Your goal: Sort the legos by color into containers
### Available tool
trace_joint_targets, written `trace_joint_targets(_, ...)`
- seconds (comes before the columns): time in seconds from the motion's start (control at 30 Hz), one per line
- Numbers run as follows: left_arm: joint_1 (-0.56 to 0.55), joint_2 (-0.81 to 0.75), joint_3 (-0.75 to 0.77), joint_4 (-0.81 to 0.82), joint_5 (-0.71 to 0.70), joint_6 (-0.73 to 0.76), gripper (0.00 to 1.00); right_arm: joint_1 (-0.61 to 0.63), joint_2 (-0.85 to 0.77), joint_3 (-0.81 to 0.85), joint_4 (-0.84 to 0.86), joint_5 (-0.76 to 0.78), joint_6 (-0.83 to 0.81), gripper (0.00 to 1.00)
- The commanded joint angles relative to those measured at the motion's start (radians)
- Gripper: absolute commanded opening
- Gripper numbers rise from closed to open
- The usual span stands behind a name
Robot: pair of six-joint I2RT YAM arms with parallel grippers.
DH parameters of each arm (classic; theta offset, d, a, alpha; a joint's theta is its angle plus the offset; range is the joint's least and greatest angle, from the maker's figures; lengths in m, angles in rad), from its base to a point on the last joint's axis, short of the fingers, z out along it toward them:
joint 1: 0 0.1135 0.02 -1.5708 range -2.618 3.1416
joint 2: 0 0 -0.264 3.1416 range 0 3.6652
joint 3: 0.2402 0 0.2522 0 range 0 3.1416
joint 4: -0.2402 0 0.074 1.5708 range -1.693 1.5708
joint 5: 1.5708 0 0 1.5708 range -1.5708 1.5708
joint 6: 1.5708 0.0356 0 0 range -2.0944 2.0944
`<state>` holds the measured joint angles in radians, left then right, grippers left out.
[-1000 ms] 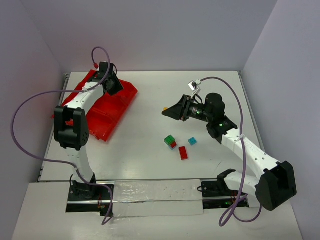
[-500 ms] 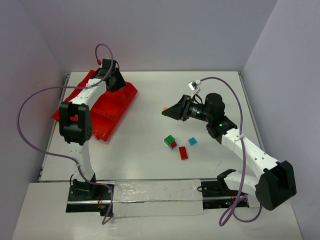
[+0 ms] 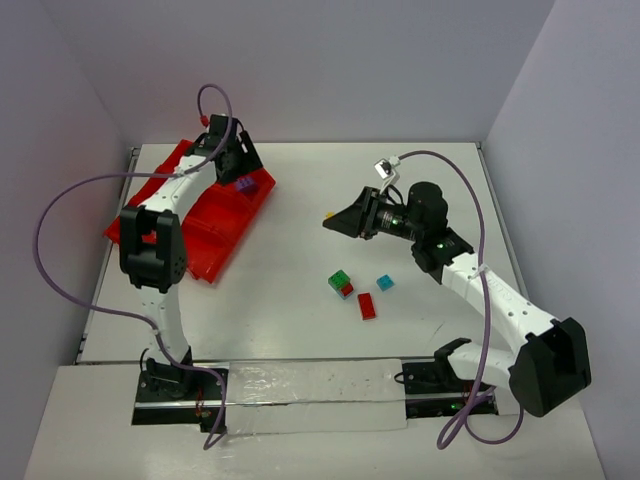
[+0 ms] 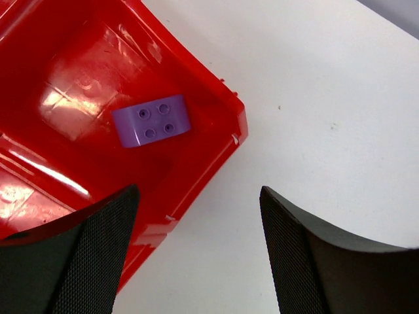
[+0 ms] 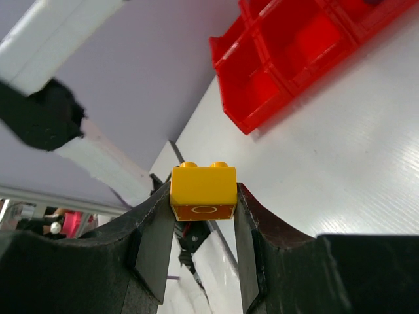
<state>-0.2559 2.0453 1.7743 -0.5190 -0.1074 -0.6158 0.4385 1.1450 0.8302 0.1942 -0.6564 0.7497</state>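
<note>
R gripper (image 5: 204, 212) clamped on yellow brick (image 5: 203, 184); L gripper (image 4: 198, 199) jaws apart above tray (image 4: 226, 134) corner w/ purple brick (image 4: 152, 121) inside

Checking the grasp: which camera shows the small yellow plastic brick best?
Right wrist view: the small yellow plastic brick sits close up, pinched in the right gripper. Top external shows only a yellow speck; left wrist shows none of it.

Markings, one entry. Item: yellow brick (image 5: 203, 185). On its darker orange face, seen in the right wrist view, a single thin pale oval outline, centred; readable as a letter O, a zero or a plain ring, which one cannot be told. No words, brands or numbers legible elsewhere.
</note>
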Motion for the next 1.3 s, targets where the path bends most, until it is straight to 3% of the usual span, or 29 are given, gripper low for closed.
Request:
trace_joint_targets(0.0, -0.013, -0.283, 0.017, -0.021, -0.048, 0.032, 0.81, 0.039, 0.041, 0.114, -0.086, 0.117, -0.078, 0.00)
trace_joint_targets(0.2, 0.035, -0.471, -0.001, -0.105, -0.060, 0.069, 0.86, 0.129, 0.167, 0.238, -0.152, 0.221, -0.129, 0.00)
trace_joint_targets(0.3, 0.070, -0.579, -0.022, -0.170, -0.042, 0.051, 0.85, 0.238, 0.307, 0.347, -0.201, 0.431, -0.200, 0.00)
trace_joint_targets(0.4, 0.070, -0.720, -0.090, -0.146, -0.028, 0.046, 0.86, 0.298, 0.456, 0.477, -0.236, 0.527, -0.239, 0.00)
trace_joint_targets(0.7, 0.070, -0.911, -0.123, -0.255, -0.060, 0.055, 0.89, 0.342, 0.833, 0.872, -0.263, 0.436, -0.192, 0.00)
trace_joint_targets(1.0, 0.072, -0.926, -0.134, -0.290, -0.046, 0.058, 0.89, 0.381, 1.167, 1.302, -0.415, 0.468, -0.155, 0.08)
trace_joint_targets(1.2, 0.072, -0.941, -0.168, -0.285, -0.007, 0.045, 0.89, 0.383, 1.326, 1.492, -0.427, 0.494, -0.112, 0.22)
trace_joint_targets(1.27, 0.072, -0.943, -0.167, -0.293, -0.002, 0.043, 0.89, 0.384, 1.352, 1.517, -0.405, 0.512, -0.098, 0.43)
